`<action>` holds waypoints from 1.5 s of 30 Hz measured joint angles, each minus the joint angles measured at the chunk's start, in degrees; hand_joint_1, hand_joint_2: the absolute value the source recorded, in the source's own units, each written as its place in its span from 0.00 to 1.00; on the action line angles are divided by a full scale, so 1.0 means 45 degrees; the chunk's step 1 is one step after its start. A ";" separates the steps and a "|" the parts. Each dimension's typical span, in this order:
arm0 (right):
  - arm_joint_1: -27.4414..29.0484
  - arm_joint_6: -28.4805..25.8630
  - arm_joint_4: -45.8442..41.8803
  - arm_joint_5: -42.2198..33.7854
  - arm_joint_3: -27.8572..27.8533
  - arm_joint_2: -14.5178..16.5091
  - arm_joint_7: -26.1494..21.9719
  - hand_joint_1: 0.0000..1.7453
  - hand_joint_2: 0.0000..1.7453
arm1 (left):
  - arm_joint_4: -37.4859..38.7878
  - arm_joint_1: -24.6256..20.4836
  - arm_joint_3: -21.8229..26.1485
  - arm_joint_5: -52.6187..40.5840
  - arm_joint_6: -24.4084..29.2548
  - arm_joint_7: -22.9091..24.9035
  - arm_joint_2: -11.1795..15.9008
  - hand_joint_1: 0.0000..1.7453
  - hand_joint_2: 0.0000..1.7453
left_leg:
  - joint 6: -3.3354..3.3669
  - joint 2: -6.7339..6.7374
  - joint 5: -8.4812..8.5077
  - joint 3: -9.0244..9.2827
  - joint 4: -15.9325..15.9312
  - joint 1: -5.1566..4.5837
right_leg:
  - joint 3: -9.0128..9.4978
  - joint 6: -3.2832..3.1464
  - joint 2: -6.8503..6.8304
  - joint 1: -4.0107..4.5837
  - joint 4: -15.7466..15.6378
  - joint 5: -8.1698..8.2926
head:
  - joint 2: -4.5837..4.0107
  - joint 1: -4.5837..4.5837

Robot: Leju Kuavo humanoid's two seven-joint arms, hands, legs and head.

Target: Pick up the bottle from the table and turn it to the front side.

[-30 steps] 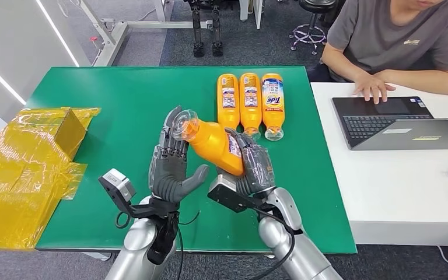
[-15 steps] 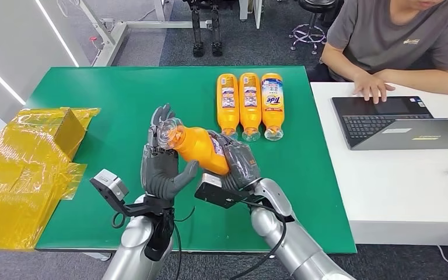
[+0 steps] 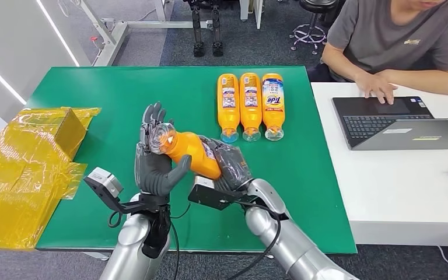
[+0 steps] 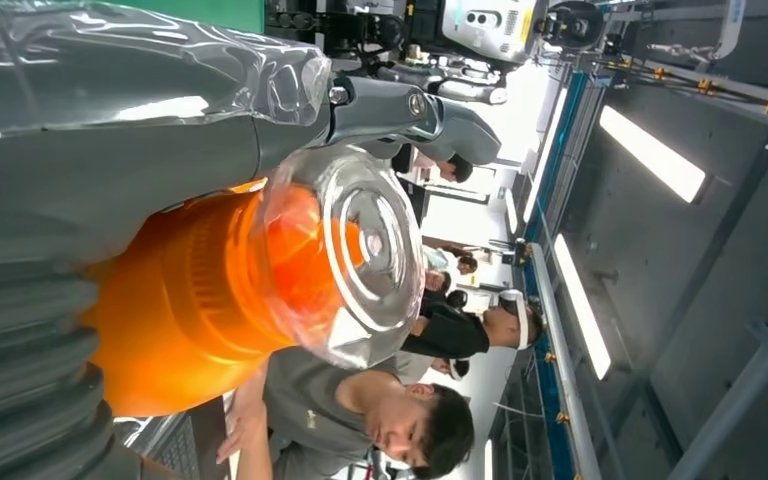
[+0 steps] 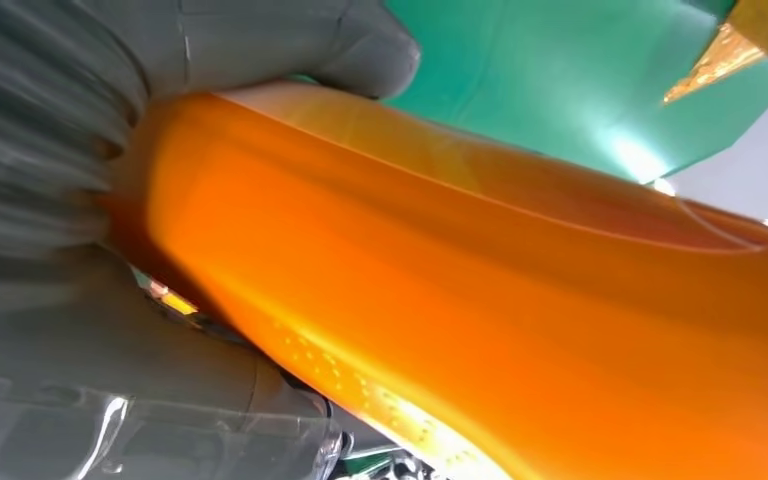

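An orange bottle (image 3: 191, 153) with a clear cap (image 3: 158, 137) hangs tilted above the green table (image 3: 116, 99), cap end toward the left. My right hand (image 3: 228, 166) grips its lower body, seen close in the right wrist view as orange plastic (image 5: 480, 290) against grey fingers (image 5: 50, 200). My left hand (image 3: 153, 166) stands upright behind the cap end, fingers straight and apart, with its thumb touching the underside of the neck. In the left wrist view the cap (image 4: 360, 250) lies beside the fingers, beyond the ribbed cover.
Three more orange bottles (image 3: 250, 105) lie side by side at the table's far middle. A box in yellow film (image 3: 35, 151) covers the left edge. A person (image 3: 396, 41) types at a laptop (image 3: 385, 119) on the white table (image 3: 396, 186) to the right.
Both hands and the bottle have moved left and slightly nearer. The left thumb is still spread under the bottle's neck.
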 joint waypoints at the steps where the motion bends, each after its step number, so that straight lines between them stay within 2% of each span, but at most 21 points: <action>1: 0.0003 -0.0062 0.0009 -0.0015 0.0017 0.0000 -0.0027 1.00 1.00 | -0.0013 0.0003 0.0012 0.0052 0.0012 0.0000 0.0002 0.00 1.00 | 0.0000 0.0000 0.0000 0.0000 0.0000 0.0000 | 0.0000 0.0000 0.0000 0.0000 0.0000 0.0000 | 0.0000 0.0000; 29: 0.0369 -0.0877 -0.1155 -0.0176 0.0398 0.0000 -0.0317 1.00 1.00 | 0.0069 0.0000 0.0248 0.0914 -0.0225 0.0181 -0.0005 0.00 1.00 | -0.0001 0.0005 -0.0001 0.0002 0.0000 0.0000 | -0.0005 0.0000 0.0006 0.0000 -0.0002 0.0000 | 0.0000 0.0001; 35: 0.0367 -0.0609 -0.1265 -0.0455 0.0425 0.0000 -0.0294 1.00 1.00 | 0.0307 -0.0003 0.0420 0.1365 -0.0326 0.0262 -0.0019 0.00 1.00 | -0.0001 0.0005 -0.0001 0.0001 0.0000 0.0000 | -0.0004 0.0000 0.0006 0.0000 -0.0002 0.0000 | 0.0000 0.0000; 36: 0.0366 -0.0527 -0.1245 -0.0476 0.0444 0.0000 -0.0267 1.00 1.00 | 0.0333 -0.0002 0.0457 0.1392 -0.0305 0.0254 -0.0021 0.21 1.00 | -0.0001 0.0005 -0.0001 0.0001 0.0000 0.0000 | -0.0004 0.0000 0.0006 0.0000 -0.0002 0.0000 | 0.0000 0.0000; 39: 0.0360 -0.0261 -0.1128 -0.0436 0.0545 0.0000 -0.0124 1.00 1.00 | 0.0361 0.0002 0.0563 0.1506 -0.0210 0.0205 -0.0024 0.95 1.00 | -0.0001 0.0004 -0.0001 0.0000 0.0000 0.0000 | -0.0004 0.0000 0.0006 0.0000 -0.0001 0.0000 | 0.0000 0.0000; 40: 0.0360 -0.0177 -0.1074 -0.0409 0.0582 0.0000 -0.0063 1.00 1.00 | 0.0361 0.0003 0.0601 0.1571 -0.0185 0.0178 -0.0024 1.00 1.00 | -0.0001 0.0004 -0.0001 0.0000 0.0000 0.0000 | -0.0004 0.0000 0.0006 0.0000 -0.0001 0.0000 | 0.0000 0.0000; 45: 0.0329 0.0029 -0.0897 -0.0312 0.0631 0.0000 0.0101 1.00 1.00 | 0.0361 0.0023 0.0792 0.1717 -0.0141 0.0106 -0.0024 1.00 1.00 | -0.0001 0.0004 -0.0001 -0.0001 0.0000 0.0000 | -0.0004 0.0000 0.0005 0.0000 -0.0001 0.0000 | 0.0000 0.0000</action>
